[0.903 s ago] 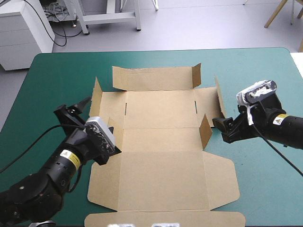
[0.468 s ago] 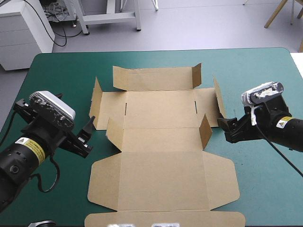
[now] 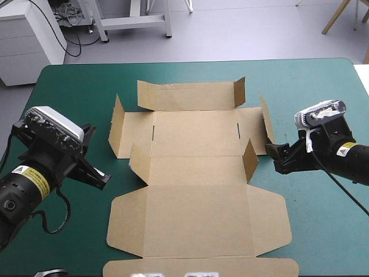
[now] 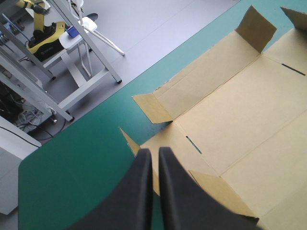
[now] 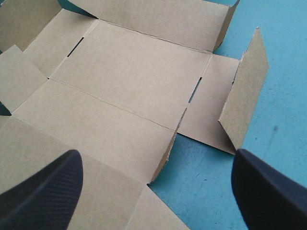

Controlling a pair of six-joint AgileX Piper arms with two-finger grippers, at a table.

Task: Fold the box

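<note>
The box (image 3: 196, 173) lies spread out in the middle of the table (image 3: 69, 92). It is mostly flat, with a few small flaps (image 3: 249, 160) standing up. It looks light and thin, stiff on the flat parts but easy to bend along the lines. I think the standing flaps are the best spots to pinch. No words show on the board. The right claw (image 3: 275, 157) is open wide, just beside the box's right side. The left claw (image 3: 99, 179) is closed with nothing in it, near the left side but not touching. The yellow stickers (image 3: 29, 180) on the arms are too small to read.

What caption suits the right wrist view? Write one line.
Right gripper, open, facing the brown box: mostly flat, some flaps raised, on teal-green cover.
</note>
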